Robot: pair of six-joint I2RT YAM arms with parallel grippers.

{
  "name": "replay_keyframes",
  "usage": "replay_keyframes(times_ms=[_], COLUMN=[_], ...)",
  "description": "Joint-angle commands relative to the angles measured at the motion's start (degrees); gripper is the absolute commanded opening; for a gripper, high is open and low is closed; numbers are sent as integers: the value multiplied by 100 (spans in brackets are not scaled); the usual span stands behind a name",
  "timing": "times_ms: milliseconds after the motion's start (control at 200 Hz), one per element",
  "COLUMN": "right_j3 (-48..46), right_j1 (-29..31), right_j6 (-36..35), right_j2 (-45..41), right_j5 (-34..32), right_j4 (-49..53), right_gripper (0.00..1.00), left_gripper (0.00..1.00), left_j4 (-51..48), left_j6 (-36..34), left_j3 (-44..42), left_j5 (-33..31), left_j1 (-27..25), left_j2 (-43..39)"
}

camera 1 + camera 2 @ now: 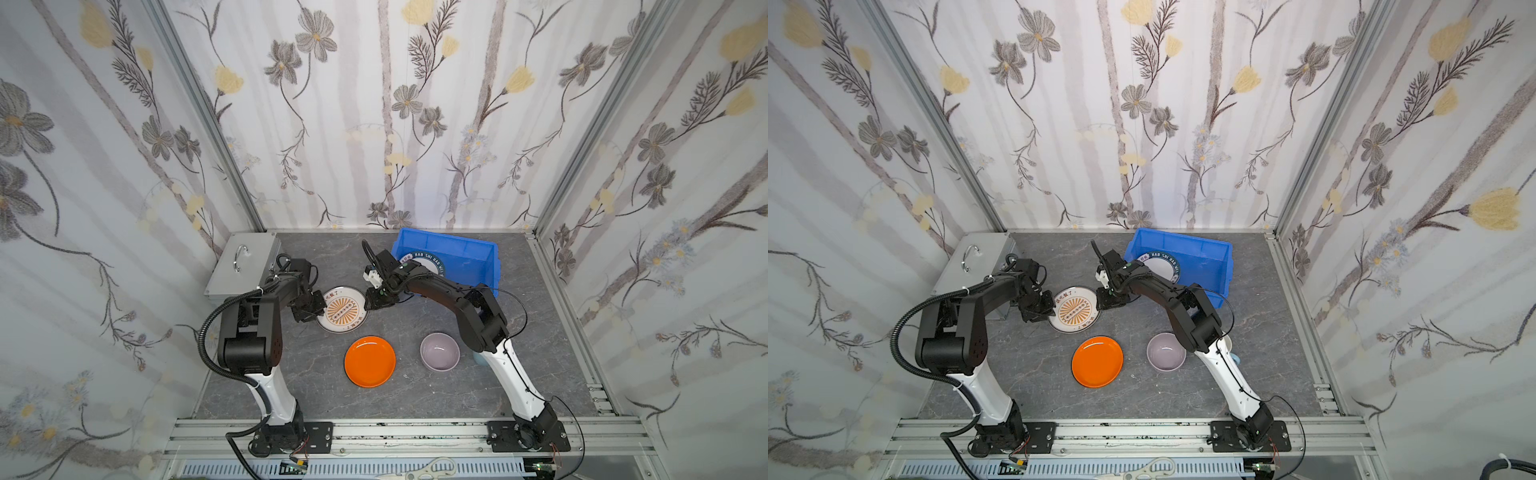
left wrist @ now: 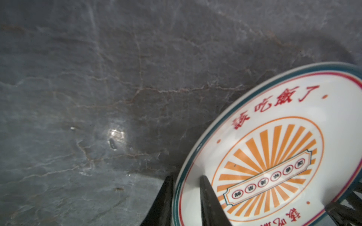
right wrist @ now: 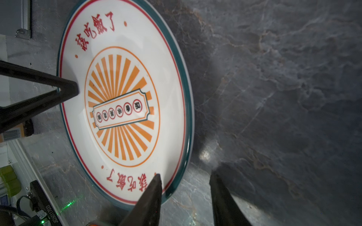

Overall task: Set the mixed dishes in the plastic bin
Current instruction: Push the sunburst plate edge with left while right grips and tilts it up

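Top views, marbled tabletop, floral walls, right tool spread, left tool on sunburst plate, grip unclear

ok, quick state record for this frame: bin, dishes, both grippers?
in bin: lettered plate, inside the blue bin
loose on table: orange plate, lilac bowl
sunburst plate: outside the bin, between both grippers
left gripper: fingers close in on either side of the sunburst plate's rim; grip not confirmed
right gripper: open, straddling the opposite rim
other: silver case, back left
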State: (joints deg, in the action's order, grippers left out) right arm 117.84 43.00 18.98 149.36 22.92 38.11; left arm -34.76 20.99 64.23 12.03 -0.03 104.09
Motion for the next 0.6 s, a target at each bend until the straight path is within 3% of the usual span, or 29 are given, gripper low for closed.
replay_keyframes(times_ms=[0,385,510,595], right_j3=[54,180,182,180], right_j1=[-2,-19,-30,-35], right_j6=[-14,7,109,140], right_j2=[62,214,295,328], right_j5=[221,481,510,480], right_j4=[-210,-396,-457,-467], right_gripper=[42,40,36,27], left_gripper=[23,16,16,16], left_j4=[-9,48,101,114], left_j6=[-25,-25,-17,-9], left_j3=[3,-49,-127,-177], left_j5=[-10,291,379,414], left_j1=[3,-13,-58,-92], left_j2=[50,19,-33,-56])
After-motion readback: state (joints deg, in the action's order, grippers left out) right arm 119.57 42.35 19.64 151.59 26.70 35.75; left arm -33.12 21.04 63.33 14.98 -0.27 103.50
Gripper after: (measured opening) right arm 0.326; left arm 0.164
